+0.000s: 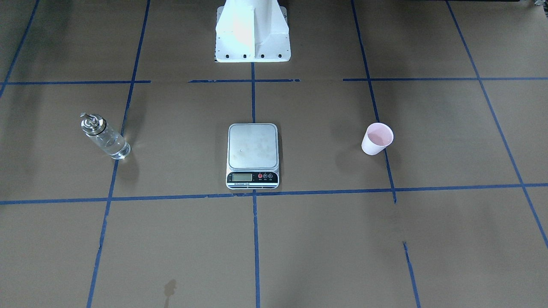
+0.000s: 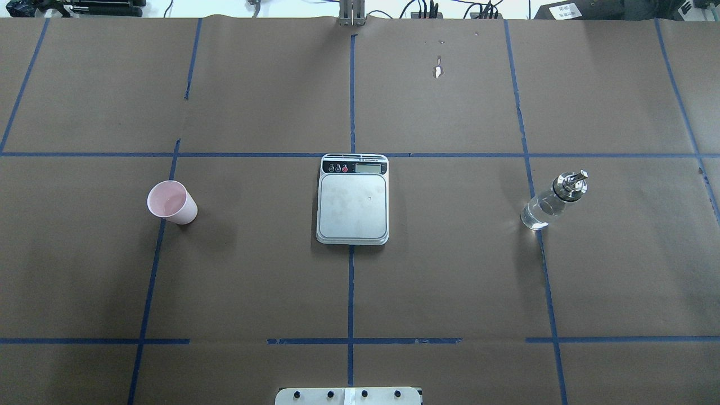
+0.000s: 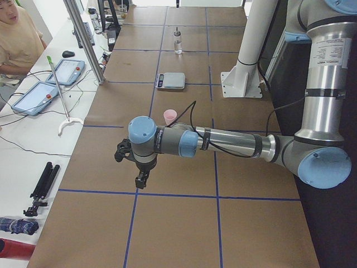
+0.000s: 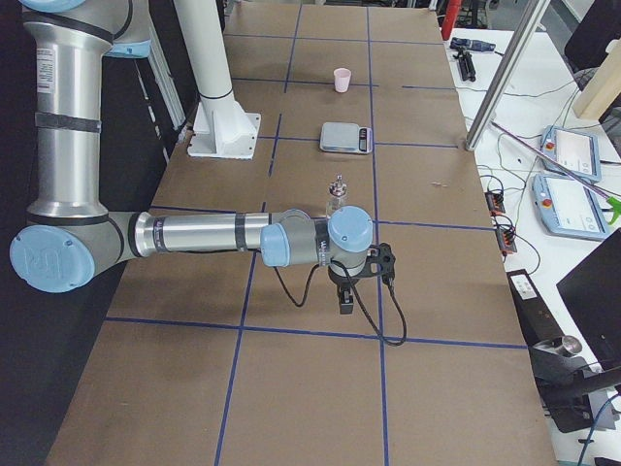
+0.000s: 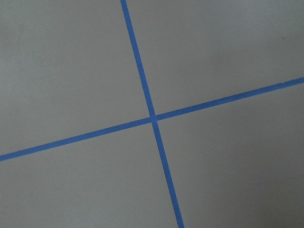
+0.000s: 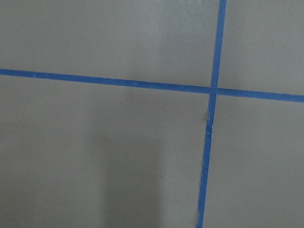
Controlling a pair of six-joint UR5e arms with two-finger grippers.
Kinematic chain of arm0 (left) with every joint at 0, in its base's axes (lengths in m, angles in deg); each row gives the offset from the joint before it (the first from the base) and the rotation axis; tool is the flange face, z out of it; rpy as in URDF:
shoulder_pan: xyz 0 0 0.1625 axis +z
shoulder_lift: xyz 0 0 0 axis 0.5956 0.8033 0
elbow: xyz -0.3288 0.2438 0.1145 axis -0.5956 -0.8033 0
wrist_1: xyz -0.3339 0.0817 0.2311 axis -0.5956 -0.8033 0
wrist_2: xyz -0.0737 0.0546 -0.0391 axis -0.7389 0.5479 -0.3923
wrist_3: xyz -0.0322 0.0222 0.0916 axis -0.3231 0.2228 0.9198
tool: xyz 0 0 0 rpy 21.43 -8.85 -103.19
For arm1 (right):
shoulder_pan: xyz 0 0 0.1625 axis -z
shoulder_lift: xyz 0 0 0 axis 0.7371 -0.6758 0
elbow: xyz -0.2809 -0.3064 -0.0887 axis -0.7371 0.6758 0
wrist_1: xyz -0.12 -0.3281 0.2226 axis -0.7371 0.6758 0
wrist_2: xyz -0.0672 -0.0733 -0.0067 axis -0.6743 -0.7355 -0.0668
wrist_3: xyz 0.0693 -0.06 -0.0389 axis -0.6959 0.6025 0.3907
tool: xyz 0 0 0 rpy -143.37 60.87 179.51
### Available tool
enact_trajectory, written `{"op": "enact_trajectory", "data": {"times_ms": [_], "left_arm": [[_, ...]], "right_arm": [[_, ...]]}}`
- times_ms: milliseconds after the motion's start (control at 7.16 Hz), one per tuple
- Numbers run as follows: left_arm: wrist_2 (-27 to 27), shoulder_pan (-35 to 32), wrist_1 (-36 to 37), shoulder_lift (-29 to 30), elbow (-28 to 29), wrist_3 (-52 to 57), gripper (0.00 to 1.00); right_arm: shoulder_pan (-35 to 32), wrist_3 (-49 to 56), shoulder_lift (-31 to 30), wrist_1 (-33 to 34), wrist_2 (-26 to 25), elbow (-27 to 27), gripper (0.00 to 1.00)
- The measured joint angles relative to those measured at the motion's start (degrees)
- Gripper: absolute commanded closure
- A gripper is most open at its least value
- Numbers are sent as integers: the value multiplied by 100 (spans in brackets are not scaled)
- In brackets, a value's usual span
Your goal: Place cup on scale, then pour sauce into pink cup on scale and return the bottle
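The scale (image 1: 252, 147) lies at the table's middle, its platform bare. The pale pink cup (image 1: 377, 139) stands upright on the table on the robot's left, apart from the scale; it also shows in the overhead view (image 2: 171, 203). The clear glass bottle (image 1: 105, 136) with metal spout cap stands on the robot's right (image 2: 554, 201). My left gripper (image 3: 141, 180) hangs over the table's left end, short of the cup (image 3: 169, 116). My right gripper (image 4: 344, 301) hangs over the right end, near the bottle (image 4: 336, 197). Both are open.
Brown paper with blue tape lines (image 2: 351, 292) covers the table. The white robot base (image 1: 252, 30) stands behind the scale. Both wrist views show only paper and tape crossings. Operator desks with tablets (image 3: 33, 97) and a person (image 3: 17, 33) flank the table's far side.
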Motion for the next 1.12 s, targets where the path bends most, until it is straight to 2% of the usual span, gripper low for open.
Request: {"op": "enact_trajectory", "data": {"times_ms": [419, 838, 1118], "left_arm": [[34, 15, 44, -203, -529, -20, 0], [-66, 86, 30, -347, -737, 5, 0], [-775, 539, -192, -341, -839, -489, 0]], "right_arm": [[-1, -6, 9, -2, -6, -40, 0], [-1, -23, -153, -140, 42, -278, 0], [19, -62, -323, -645, 141, -220, 0]]}}
